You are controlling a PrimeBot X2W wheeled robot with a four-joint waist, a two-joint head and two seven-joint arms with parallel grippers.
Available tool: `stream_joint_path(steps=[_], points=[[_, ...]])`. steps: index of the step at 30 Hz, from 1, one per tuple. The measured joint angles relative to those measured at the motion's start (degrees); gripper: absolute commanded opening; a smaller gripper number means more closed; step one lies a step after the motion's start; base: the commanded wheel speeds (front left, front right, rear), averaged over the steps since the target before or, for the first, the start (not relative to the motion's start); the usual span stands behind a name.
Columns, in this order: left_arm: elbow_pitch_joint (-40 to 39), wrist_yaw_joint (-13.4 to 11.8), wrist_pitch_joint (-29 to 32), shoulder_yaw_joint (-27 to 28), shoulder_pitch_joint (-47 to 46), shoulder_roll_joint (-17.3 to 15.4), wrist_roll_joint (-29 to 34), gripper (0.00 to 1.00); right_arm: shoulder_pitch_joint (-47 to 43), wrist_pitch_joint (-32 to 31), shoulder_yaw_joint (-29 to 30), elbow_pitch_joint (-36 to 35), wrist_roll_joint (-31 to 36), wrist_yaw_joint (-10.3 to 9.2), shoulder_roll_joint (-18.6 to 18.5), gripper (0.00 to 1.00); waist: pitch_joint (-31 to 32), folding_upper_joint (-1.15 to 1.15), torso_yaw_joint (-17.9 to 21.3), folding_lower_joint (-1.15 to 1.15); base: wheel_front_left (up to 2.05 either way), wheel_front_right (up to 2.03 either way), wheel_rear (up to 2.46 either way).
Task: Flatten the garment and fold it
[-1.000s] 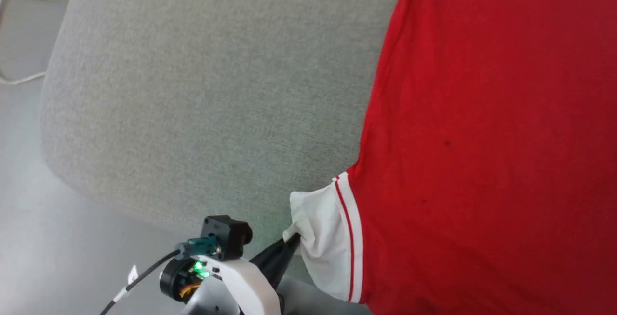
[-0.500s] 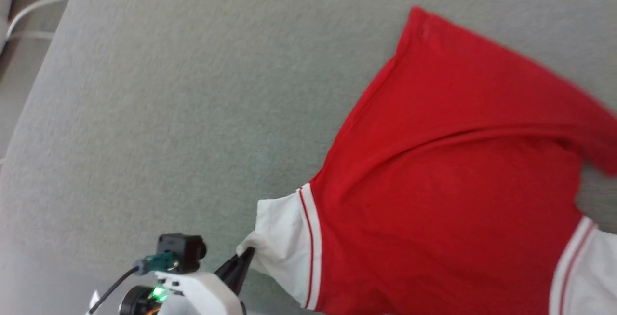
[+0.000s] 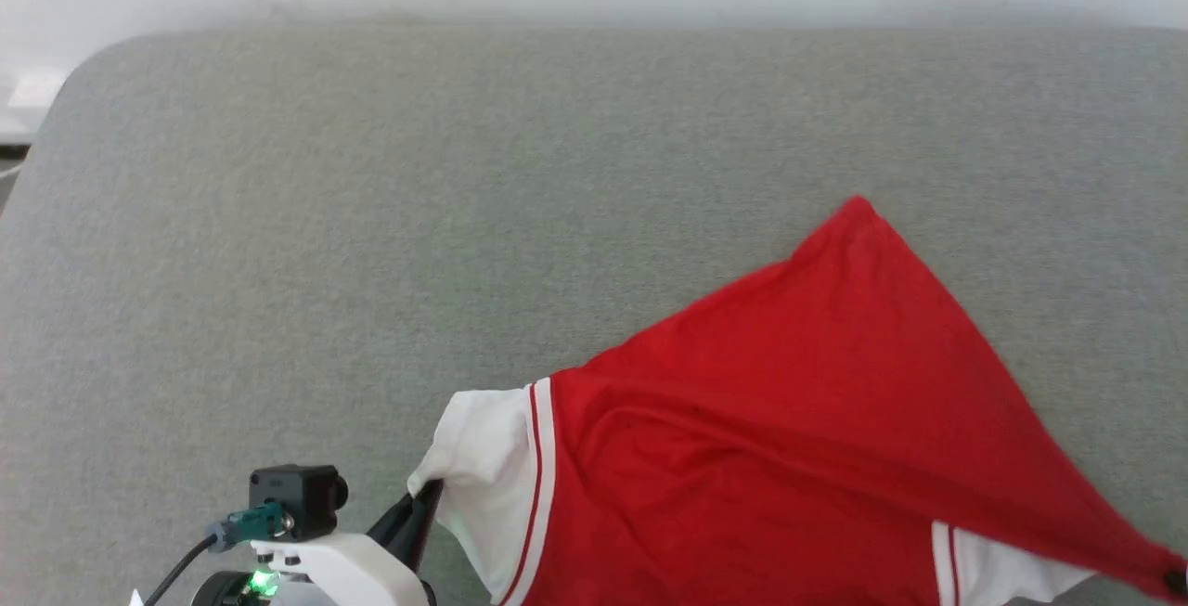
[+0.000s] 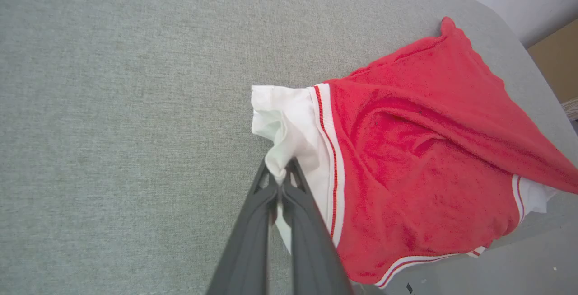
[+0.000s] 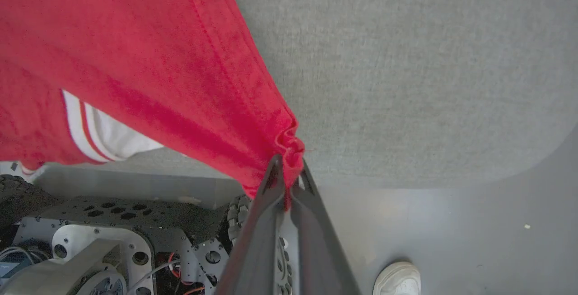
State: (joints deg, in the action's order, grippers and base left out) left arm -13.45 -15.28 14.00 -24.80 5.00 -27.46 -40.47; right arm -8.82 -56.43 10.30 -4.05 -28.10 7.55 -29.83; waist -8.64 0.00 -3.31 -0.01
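Where the head view's lower left begins, the left gripper (image 3: 429, 495) rises from the bottom edge, jaws closed on the rim of a white sleeve (image 3: 483, 457). The left wrist view confirms this at centre frame: a pinch of white cloth is bunched between the two dark tips.

Right of that sleeve runs a red-and-white striped seam (image 3: 538, 485), then the red body of the garment (image 3: 789, 420). The garment lies on the gray table (image 3: 371, 216) and takes up the lower middle to lower right of the head view. Its red cloth comes to a point right of centre, aimed at the top of the frame. A raised fold crosses the body from near the seam down to the lower right corner. A second white sleeve (image 3: 1002, 576) shows at the bottom right, partly under that fold.

In the right wrist view, at centre frame, the right gripper (image 5: 287, 170) is clamped on a gathered red edge, and the cloth stretches from the tips to the upper left. Below are the robot's base (image 5: 90, 236) at lower left and a person's white shoe (image 5: 399, 279) on the floor (image 5: 451, 222) at bottom right.
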Motion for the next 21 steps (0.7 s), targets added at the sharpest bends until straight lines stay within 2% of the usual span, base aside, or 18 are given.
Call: stream_joint_path(steps=[6,8,15,21], points=[[0.03,0.0,-0.48,0.01,-0.56,0.09,0.02,0.0,-3.2,-1.54,1.37,-2.42,2.86,0.0,4.64,0.0,0.52,0.0,1.11,0.01,0.0,0.0,0.0],[-0.01,0.02,-0.48,-0.05,-0.96,0.2,0.03,0.0,-2.83,-1.4,1.46,-3.09,3.11,0.0,4.92,1.0,0.17,0.0,0.78,0.02,0.0,0.0,0.0],[-1.34,0.02,-0.47,-0.63,-2.42,0.3,0.25,0.0,4.92,-1.69,1.36,-7.24,1.47,-0.01,3.24,1.0,-0.92,0.0,-1.54,0.02,0.0,0.0,0.0],[-4.04,0.02,-0.36,-1.8,-5.07,0.82,1.66,0.0,17.7,-0.52,-4.71,-7.37,2.08,-0.01,0.82,1.0,-3.03,0.0,-4.04,0.02,0.0,0.0,0.0]])
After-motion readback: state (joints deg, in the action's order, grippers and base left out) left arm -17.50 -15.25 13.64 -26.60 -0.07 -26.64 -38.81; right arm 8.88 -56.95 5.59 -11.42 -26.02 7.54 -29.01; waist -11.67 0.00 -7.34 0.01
